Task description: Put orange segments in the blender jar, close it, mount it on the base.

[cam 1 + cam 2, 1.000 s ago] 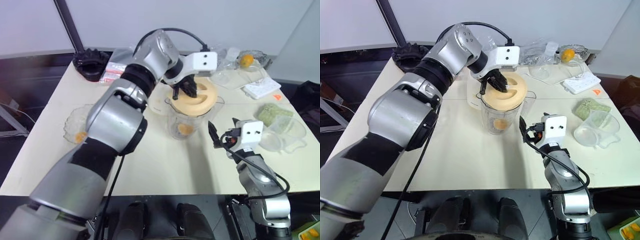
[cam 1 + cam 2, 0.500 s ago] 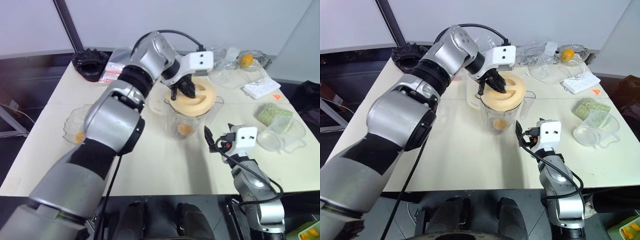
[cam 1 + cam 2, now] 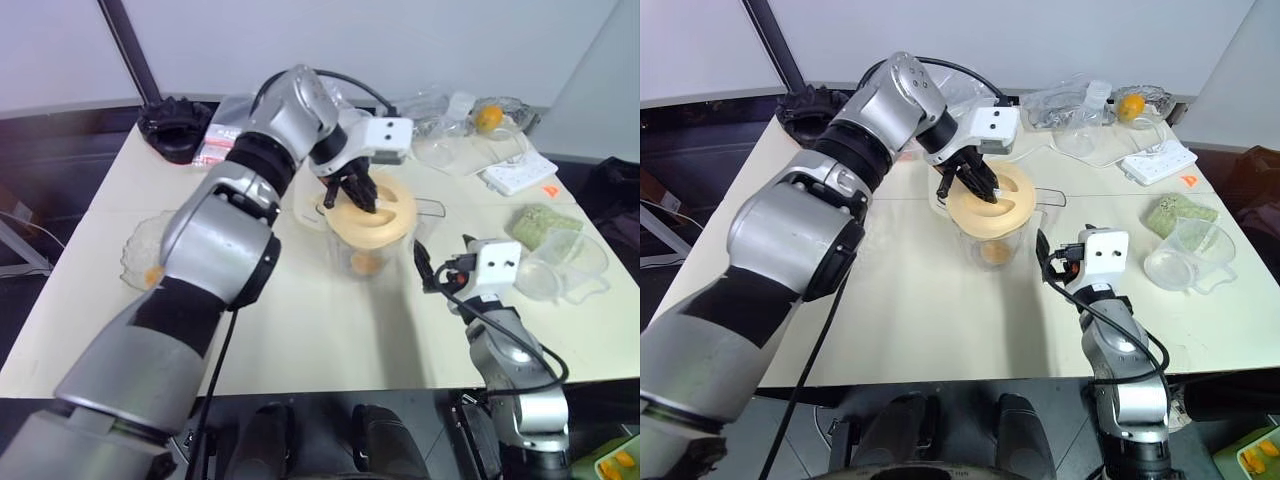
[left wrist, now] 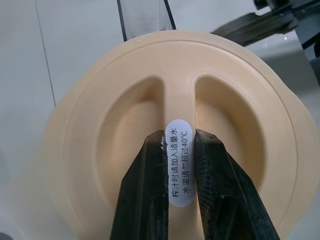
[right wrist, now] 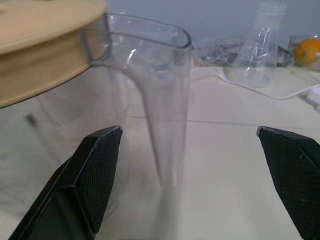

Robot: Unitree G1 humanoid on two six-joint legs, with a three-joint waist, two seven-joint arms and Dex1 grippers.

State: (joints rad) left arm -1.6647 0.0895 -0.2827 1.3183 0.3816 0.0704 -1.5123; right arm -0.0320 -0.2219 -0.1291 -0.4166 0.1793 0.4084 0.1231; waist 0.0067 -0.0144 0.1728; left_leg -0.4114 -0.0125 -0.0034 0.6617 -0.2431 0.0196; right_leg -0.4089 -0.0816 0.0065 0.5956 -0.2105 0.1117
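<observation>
Your left gripper point(image 4: 179, 165) is pinched shut on the centre ridge of the cream lid point(image 3: 989, 197), which sits tilted on top of the jar point(image 3: 992, 243) near the middle of the table point(image 3: 910, 300); an orange segment point(image 3: 994, 253) lies at the jar's bottom. Your right gripper point(image 5: 187, 182) hovers just beside the jar with its fingers spread wide and holding nothing, the jar's clear handle point(image 5: 167, 115) standing between them. The base point(image 3: 312, 203) stands just behind the jar, mostly hidden by it and your left arm.
</observation>
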